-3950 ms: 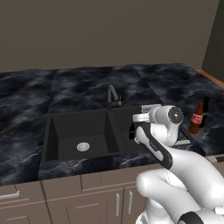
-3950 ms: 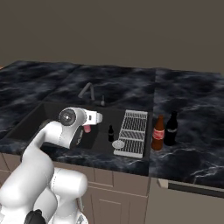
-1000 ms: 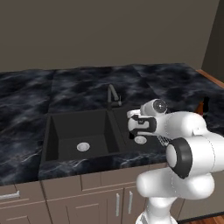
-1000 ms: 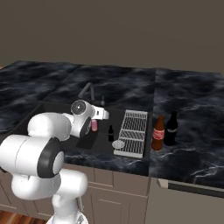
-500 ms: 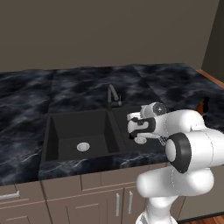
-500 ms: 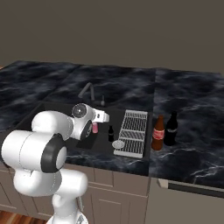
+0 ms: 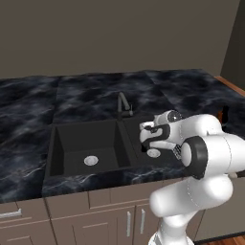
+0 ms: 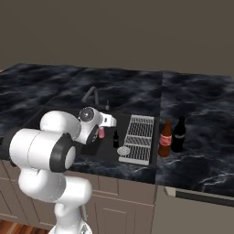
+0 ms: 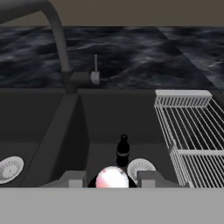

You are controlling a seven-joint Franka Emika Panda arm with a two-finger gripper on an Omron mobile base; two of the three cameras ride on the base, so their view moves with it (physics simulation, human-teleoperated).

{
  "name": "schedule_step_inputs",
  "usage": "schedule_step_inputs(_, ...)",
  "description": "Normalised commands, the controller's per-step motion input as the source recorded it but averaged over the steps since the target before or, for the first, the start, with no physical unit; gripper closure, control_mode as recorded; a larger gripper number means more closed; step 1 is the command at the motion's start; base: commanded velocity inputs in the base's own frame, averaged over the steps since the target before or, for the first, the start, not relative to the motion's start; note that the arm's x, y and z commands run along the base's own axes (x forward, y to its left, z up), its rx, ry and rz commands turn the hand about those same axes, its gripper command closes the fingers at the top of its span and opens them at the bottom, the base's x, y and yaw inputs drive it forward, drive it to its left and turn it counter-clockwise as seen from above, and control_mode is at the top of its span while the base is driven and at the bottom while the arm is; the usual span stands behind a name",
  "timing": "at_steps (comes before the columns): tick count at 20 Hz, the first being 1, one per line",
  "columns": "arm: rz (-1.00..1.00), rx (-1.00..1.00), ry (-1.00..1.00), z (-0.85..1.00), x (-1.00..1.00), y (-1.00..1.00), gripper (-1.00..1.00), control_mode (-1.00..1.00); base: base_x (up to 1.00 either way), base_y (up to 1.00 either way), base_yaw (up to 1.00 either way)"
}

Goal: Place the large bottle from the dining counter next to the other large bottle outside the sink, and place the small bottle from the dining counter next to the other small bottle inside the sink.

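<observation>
- Pink small bottle [image 8: 101, 132], in the right base view, sits clamped in the gripper [image 8: 100, 133], which over the last second has carried it slightly higher and a little further out over the right basin of the sink [image 8: 106, 146]. The tiny dark bottle [image 8: 115, 138] stands just beside it, toward the white rack [image 8: 138, 137]. On the counter past the rack, the brown red-labelled bottle [image 8: 165, 139] stands next to the tall black bottle [image 8: 178, 134], so the large-bottle half looks done.
- Left base view: the gripper [image 7: 148, 141] hangs above the right basin with the silver drain [image 7: 153, 152] just below it; the arm has swung forward since four seconds ago. Its jaws and the bottle are hard to make out here.
- Hand view: the pink bottle [image 9: 112, 178] fills the gap between the narrowly closed fingers [image 9: 72, 179], and the dark bottle [image 9: 123, 151] stands just ahead on the basin floor, near the drain [image 9: 141, 167]. Judging from this, only setting it down and letting go remain.
</observation>
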Motion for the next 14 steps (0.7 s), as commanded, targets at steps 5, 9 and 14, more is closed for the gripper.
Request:
schedule_step_inputs(5, 0.11, 0.0, 0.0, -0.01, 0.07, 0.0, 1.0, -1.0, 0.0, 0.0, 0.0)
schedule_step_inputs(9, 0.13, 0.0, 0.0, -0.06, 0.0, 0.0, 1.0, -1.0, 0.0, 0.0, 0.0)
schedule_step_inputs(14, 0.11, -0.03, 0.05, -0.18, 0.05, -0.01, 1.0, -1.0, 0.0, 0.0, 0.0)
